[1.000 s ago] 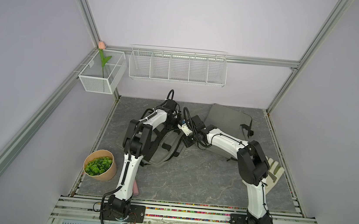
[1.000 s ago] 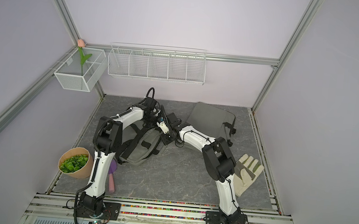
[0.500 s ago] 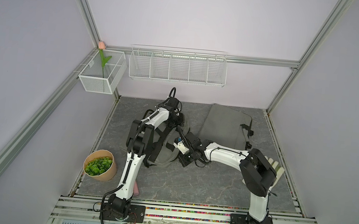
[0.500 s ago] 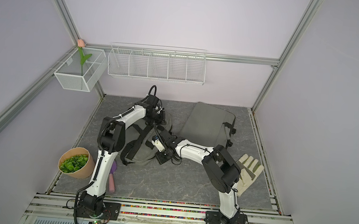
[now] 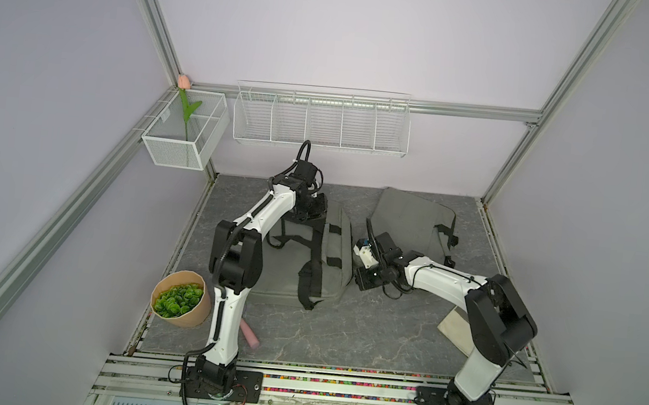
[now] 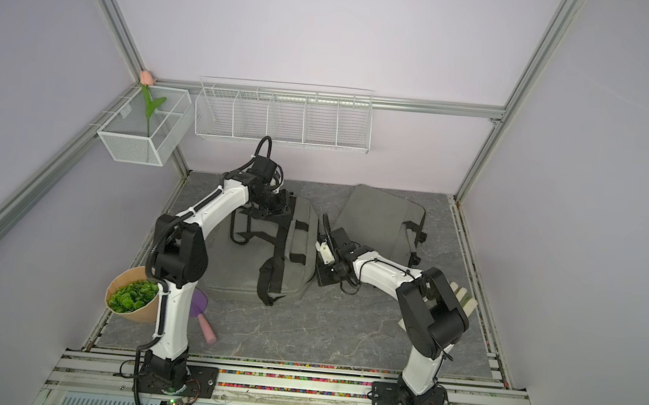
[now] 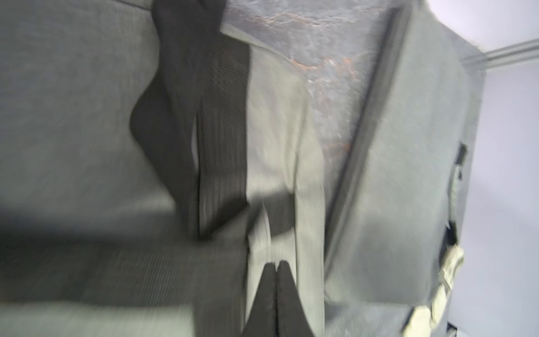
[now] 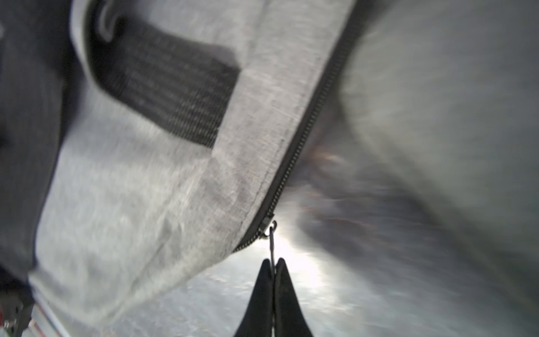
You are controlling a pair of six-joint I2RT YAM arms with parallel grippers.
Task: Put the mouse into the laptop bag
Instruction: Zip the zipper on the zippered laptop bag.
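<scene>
The grey laptop bag [image 5: 291, 266] with black straps lies left of the floor's middle. My left gripper [image 5: 315, 211] is shut, pinching the bag's grey fabric [image 7: 274, 227] at its far corner. At the bag's right edge my right gripper [image 5: 353, 273] is shut on the thin metal zipper pull [image 8: 272, 242]. The slider [image 8: 264, 226] sits on the dark zipper line [image 8: 309, 116], with bare floor behind it. Both wrist views are blurred. The mouse does not show in any view.
A second flat grey bag [image 5: 411, 221] lies at the back right. A pot of green leaves [image 5: 179, 299] and a pink-handled trowel [image 6: 204, 318] sit front left, a pale glove [image 6: 462, 304] by the right arm. A wire shelf [image 5: 321, 121] hangs on the back wall.
My right gripper has travelled from the bag's far end toward the front along its right edge, drawing the zipper pull with it. The left gripper has stayed near the far corner.
</scene>
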